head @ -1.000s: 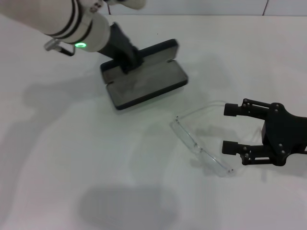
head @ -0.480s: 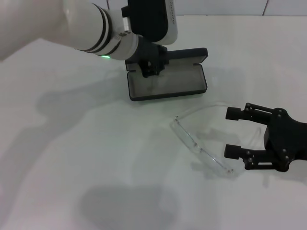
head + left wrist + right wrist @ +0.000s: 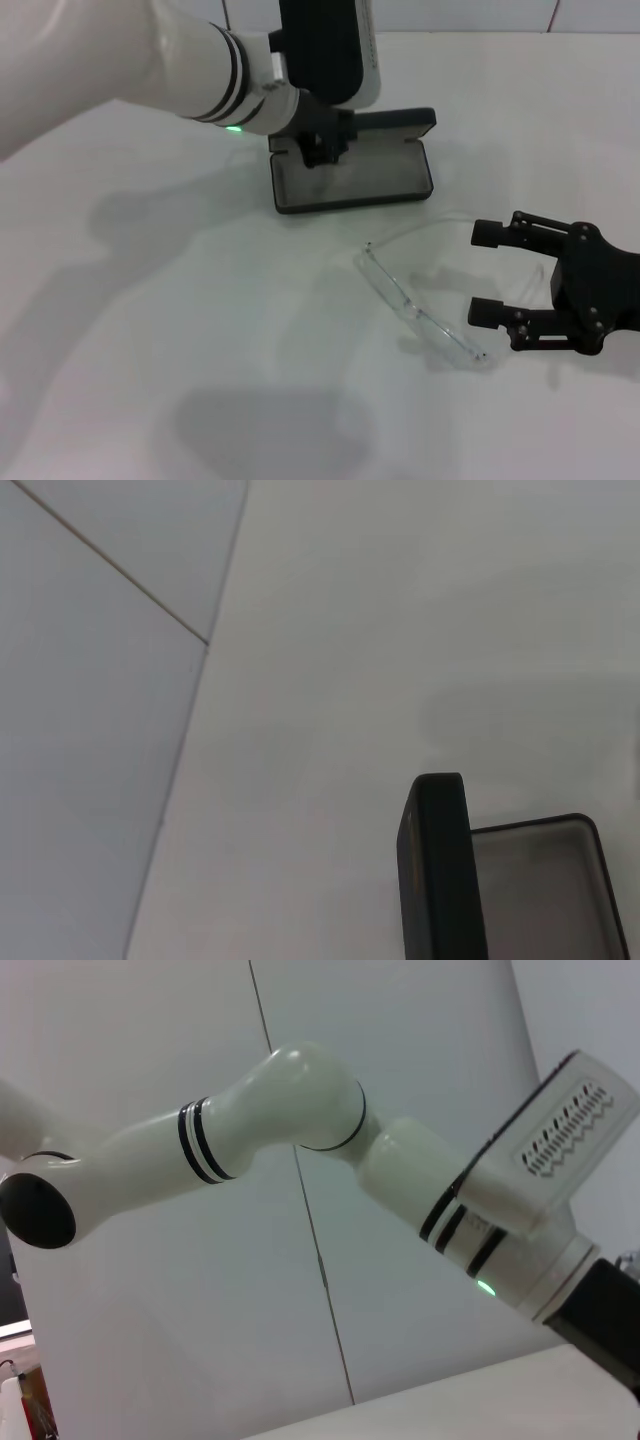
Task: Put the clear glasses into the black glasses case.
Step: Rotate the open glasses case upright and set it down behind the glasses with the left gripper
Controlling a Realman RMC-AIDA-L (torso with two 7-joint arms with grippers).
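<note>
Glasses (image 3: 420, 312) lie on the white desk (image 3: 150, 350), front bar running diagonally, one thin arm reaching toward the right claw. They sit between the case and the right claw (image 3: 485, 272), apart from the case and outside it

Case stands open farther back on the desk, grey-lined tray flat, black lid raised behind it. The left wrist view shows the lid (image 3: 440, 865) edge-on, upright, with the grey tray beside it

Left claw (image 3: 318, 143) is at the middle of the raised lid, by the hinge side, its black fingers down at the case rim. Whether it is clamped on the rim or merely touching I cannot tell, as the wrist hides the fingertips. Its white forearm with black bands crosses from the far left

Right claw hangs well above the desk just beside the glasses' near end, spread wide, its two black fingers (image 3: 490, 233) pointing toward the frame, holding nothing. One finger is near the thin arm, the other by the end of the front bar

The right wrist view shows only the left arm against a pale wall
</note>
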